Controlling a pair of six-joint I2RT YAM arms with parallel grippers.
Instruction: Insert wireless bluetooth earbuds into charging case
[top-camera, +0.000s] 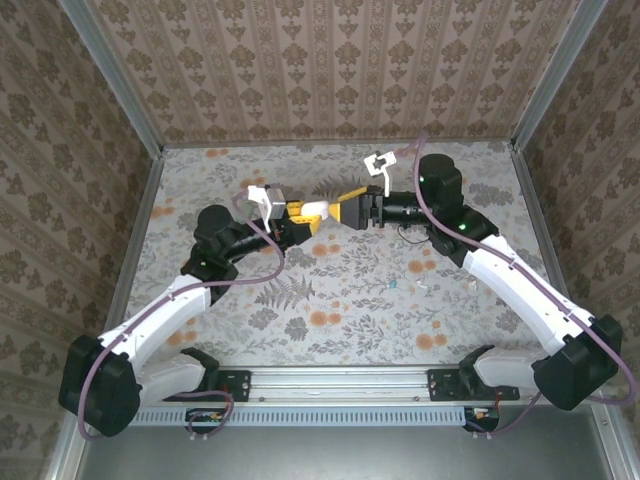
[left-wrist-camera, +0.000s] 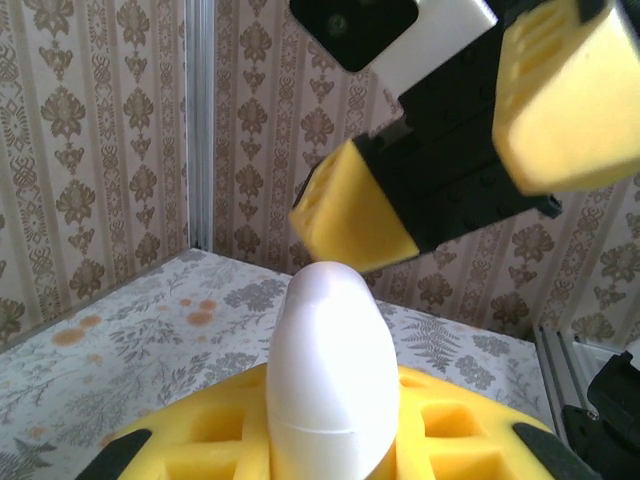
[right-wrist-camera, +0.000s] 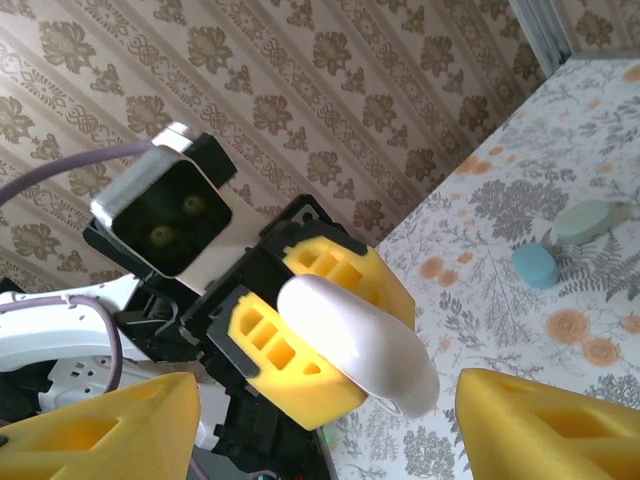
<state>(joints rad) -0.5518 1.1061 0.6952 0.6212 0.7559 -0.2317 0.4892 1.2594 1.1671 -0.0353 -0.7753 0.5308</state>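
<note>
Two grippers face off mid-frame: left gripper (top-camera: 298, 212) clamps a white case (top-camera: 316, 208); right gripper (top-camera: 344, 213) (jaws apart, empty) sits just beside it.

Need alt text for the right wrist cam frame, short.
Centre frame, the left gripper is shut on a white pebble-shaped case, against patterned wallpaper. The right gripper stands open, its yellow fingers at the bottom corners. On the floral table at right lie a small pale-green piece and a small teal piece.
</note>
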